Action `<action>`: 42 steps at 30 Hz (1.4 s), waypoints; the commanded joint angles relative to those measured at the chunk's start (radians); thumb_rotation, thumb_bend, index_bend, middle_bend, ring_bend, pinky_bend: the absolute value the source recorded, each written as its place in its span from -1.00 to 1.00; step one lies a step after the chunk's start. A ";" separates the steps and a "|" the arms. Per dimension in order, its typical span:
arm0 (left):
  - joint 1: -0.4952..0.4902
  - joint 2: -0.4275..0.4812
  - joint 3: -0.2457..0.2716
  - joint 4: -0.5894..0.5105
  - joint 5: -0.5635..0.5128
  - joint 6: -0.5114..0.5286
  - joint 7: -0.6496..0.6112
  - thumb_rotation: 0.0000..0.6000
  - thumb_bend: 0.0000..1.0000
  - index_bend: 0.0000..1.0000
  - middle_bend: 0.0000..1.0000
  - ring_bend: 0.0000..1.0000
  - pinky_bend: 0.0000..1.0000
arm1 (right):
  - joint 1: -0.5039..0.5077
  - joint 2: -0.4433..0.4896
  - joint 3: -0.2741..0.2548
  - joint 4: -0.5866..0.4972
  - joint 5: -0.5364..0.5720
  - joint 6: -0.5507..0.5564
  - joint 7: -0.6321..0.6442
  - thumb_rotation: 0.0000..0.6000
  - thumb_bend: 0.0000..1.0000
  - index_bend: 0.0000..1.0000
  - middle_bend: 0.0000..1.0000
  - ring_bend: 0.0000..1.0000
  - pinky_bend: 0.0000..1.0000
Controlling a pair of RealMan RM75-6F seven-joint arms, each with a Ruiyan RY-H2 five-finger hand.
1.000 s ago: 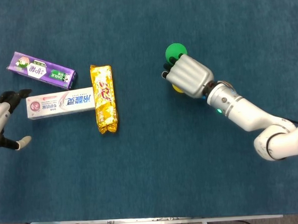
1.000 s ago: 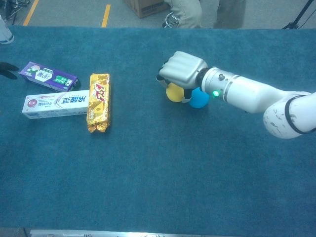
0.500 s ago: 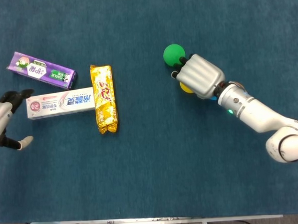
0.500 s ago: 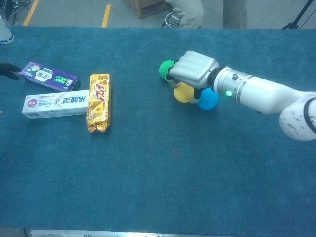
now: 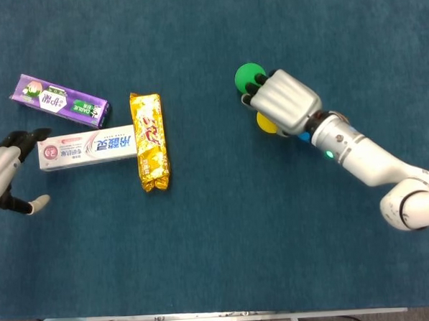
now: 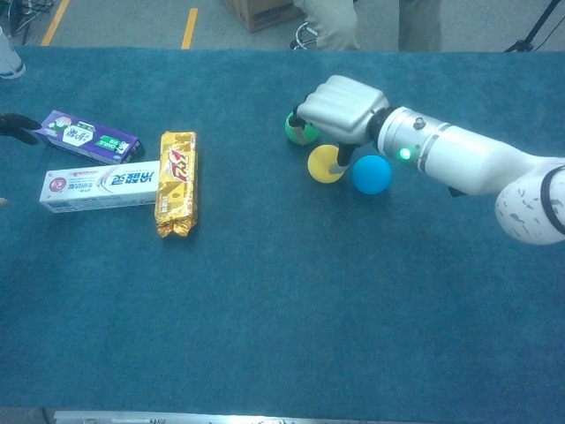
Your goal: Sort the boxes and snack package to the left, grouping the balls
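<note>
Three balls clustered right of centre on the blue surface point(image 6: 265, 309), well apart from the gold snack package point(image 5: 149, 141), taken here as landmark. Right hand point(image 5: 283, 103) poised over the cluster, fingers point(image 6: 305, 117) curled downward; dark tips reaching onto the green ball point(image 5: 248, 76), which lies at the hand's package-side edge, touching or nearly touching the tips. Cannot tell whether any ball is actually grasped. Yellow ball point(image 6: 325, 163) sitting under the palm, one finger coming down against it in the chest view; blue ball point(image 6: 372, 174) just beside the yellow one, on the side away from the package, below the wrist and not within the fingers.

White toothpaste box point(image 5: 86, 150) lying lengthwise, one end touching or just beside the package's long edge, on the side away from the balls. Purple box point(image 5: 59, 101) beyond the white box, angled, near the package's upper end but apart from it.

Left hand point(image 5: 3, 179) at the frame edge, past the far end of the white box from the package, fingers spread and released, grasping nothing; dark tips just beside that box end.
</note>
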 commanded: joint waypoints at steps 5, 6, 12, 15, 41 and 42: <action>0.004 0.004 0.002 -0.003 0.002 0.006 0.000 1.00 -0.46 -1.00 -0.75 -1.00 -0.72 | 0.034 -0.012 0.070 0.029 0.086 -0.044 0.018 1.00 -0.91 -0.14 -0.29 -0.43 -0.02; 0.005 0.005 0.002 -0.004 0.002 0.007 0.000 1.00 -0.46 -1.00 -0.75 -1.00 -0.72 | 0.041 -0.014 0.077 0.032 0.108 -0.055 0.012 1.00 -0.91 -0.15 -0.29 -0.42 -0.02; 0.012 0.009 0.006 -0.006 0.003 0.012 -0.001 1.00 -0.46 -1.00 -0.75 -1.00 -0.72 | 0.087 -0.031 0.120 0.060 0.258 -0.113 -0.005 1.00 -0.91 -0.31 -0.29 -0.45 -0.06; 0.016 0.012 0.008 -0.006 0.004 0.015 -0.003 1.00 -0.46 -1.00 -0.75 -1.00 -0.72 | 0.112 -0.034 0.138 0.077 0.325 -0.145 0.004 1.00 -0.91 -0.37 -0.31 -0.47 -0.09; 0.020 0.016 0.009 -0.009 0.000 0.014 -0.002 1.00 -0.46 -1.00 -0.75 -1.00 -0.72 | 0.264 0.004 0.088 0.191 0.581 -0.372 0.179 0.06 -0.94 -0.55 -0.45 -0.72 -0.66; 0.020 0.017 0.009 -0.010 -0.002 0.014 -0.001 1.00 -0.46 -1.00 -0.75 -1.00 -0.72 | 0.267 -0.001 0.085 0.197 0.577 -0.372 0.183 0.05 -0.93 -0.55 -0.45 -0.72 -0.66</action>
